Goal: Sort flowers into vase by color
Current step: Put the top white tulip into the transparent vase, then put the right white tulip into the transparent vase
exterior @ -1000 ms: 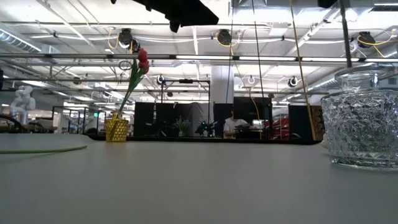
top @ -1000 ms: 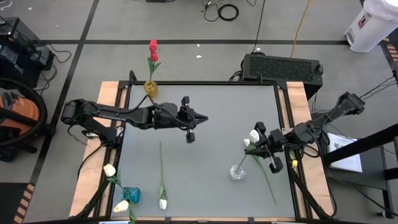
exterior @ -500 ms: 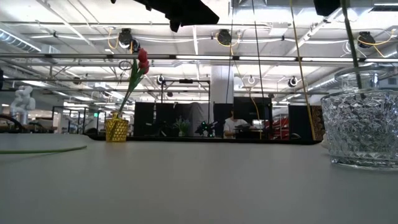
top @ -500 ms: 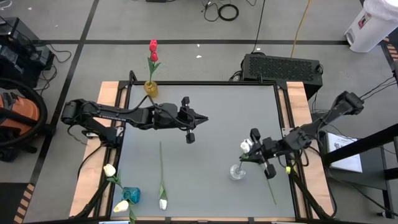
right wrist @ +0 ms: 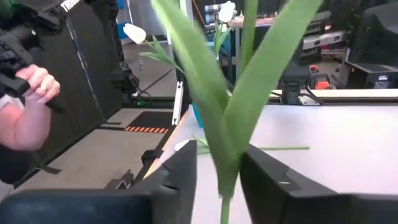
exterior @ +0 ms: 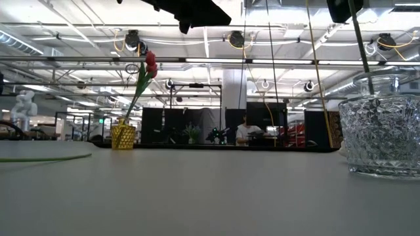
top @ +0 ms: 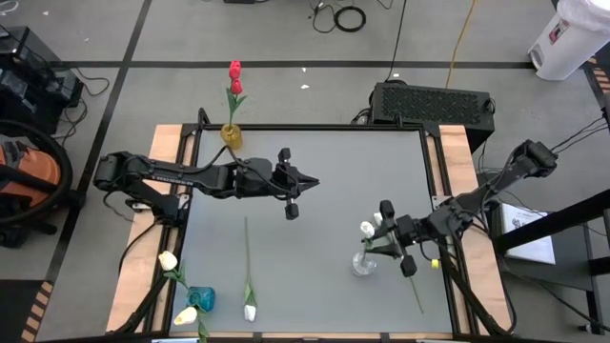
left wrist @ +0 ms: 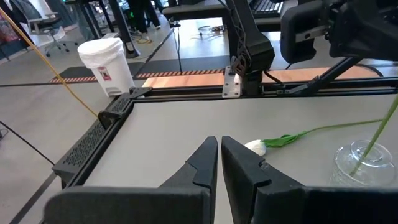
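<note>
A white tulip [top: 367, 229] stands slanting in the clear glass vase [top: 363, 263], its lower stem [exterior: 365, 65] inside the vase. My right gripper [top: 389, 235] is open, level, with that stem and its leaves [right wrist: 227, 143] between the fingers. A second white tulip [left wrist: 255, 147] lies flat on the table beside the vase. My left gripper [top: 292, 202] hangs shut over the table's middle, holding nothing. Red tulips [top: 234, 74] stand in the yellow vase [top: 232, 134]. White and cream tulips [top: 169, 260] stand in the blue vase [top: 200, 298]. My right gripper has the tulip's stem [right wrist: 227, 186] between its two fingers, coming at it level from the table's right. A gap shows on one side of the stem. Whether the other finger [right wrist: 267, 177] touches it, I cannot tell.
Another white tulip [top: 248, 272] lies on the table left of centre, head toward the near edge. Its stem [top: 416, 291] runs toward the far edge. A person's hand [right wrist: 31, 93] shows beyond the table.
My right gripper has gone down and toward the table's left and near edge with the white tulip. The stem's lower end has sunk into the glass vase, and the tulip now leans there.
</note>
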`<action>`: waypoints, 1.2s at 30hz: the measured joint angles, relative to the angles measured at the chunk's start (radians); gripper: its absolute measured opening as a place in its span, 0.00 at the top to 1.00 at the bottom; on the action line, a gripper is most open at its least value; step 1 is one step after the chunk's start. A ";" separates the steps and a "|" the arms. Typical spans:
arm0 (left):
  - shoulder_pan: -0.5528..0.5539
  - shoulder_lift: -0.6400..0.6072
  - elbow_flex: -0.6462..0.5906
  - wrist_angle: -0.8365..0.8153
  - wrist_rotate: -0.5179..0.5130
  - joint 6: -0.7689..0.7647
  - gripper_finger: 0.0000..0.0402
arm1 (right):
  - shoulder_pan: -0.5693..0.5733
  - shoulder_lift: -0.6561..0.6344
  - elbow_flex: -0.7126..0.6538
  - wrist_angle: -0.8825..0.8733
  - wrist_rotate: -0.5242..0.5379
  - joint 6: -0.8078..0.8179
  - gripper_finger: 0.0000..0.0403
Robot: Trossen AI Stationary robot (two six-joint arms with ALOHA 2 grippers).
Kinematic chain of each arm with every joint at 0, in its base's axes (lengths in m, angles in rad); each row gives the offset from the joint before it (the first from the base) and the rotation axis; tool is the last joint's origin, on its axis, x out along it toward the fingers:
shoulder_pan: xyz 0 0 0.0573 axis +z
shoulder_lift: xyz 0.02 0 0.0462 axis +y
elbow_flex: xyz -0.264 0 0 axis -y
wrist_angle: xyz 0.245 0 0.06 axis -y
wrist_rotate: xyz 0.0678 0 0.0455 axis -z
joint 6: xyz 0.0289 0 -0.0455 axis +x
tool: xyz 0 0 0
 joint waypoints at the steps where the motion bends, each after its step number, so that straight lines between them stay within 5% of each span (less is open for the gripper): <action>1: 0.000 0.000 0.000 0.000 0.000 0.000 0.93 | 0.002 0.000 0.000 -0.007 0.000 0.000 0.70; 11: 0.000 0.000 0.000 0.000 0.000 0.000 0.93 | 0.003 -0.012 0.000 -0.115 -0.001 0.033 0.52; 22: 0.000 0.000 0.000 -0.005 0.000 -0.001 0.93 | 0.003 -0.172 0.000 -0.371 0.051 0.152 0.50; 36: -0.001 0.001 0.000 -0.018 0.011 -0.002 0.93 | 0.003 -0.359 0.000 -0.862 0.120 0.651 0.50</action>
